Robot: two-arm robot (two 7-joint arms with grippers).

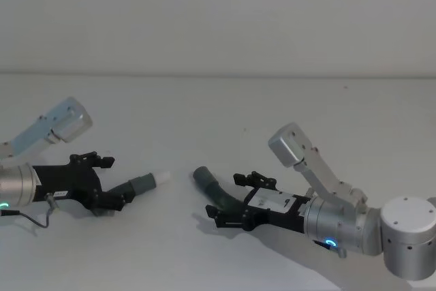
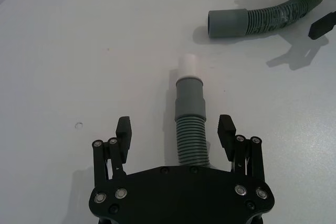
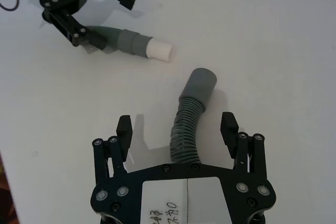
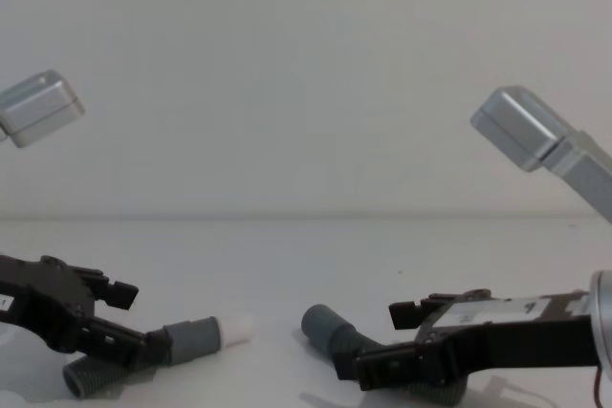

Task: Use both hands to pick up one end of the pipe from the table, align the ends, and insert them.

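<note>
Low, splayed: left claw (image 2: 175,124) straddles lighter hose (image 2: 190,114), right claw (image 3: 176,123) darker hose (image 3: 189,111).

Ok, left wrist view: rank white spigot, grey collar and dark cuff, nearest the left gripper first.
1. Grey collar, just ahead of the left gripper.
2. White spigot, beyond the collar.
3. Dark cuff, farthest, near the right gripper.
</note>
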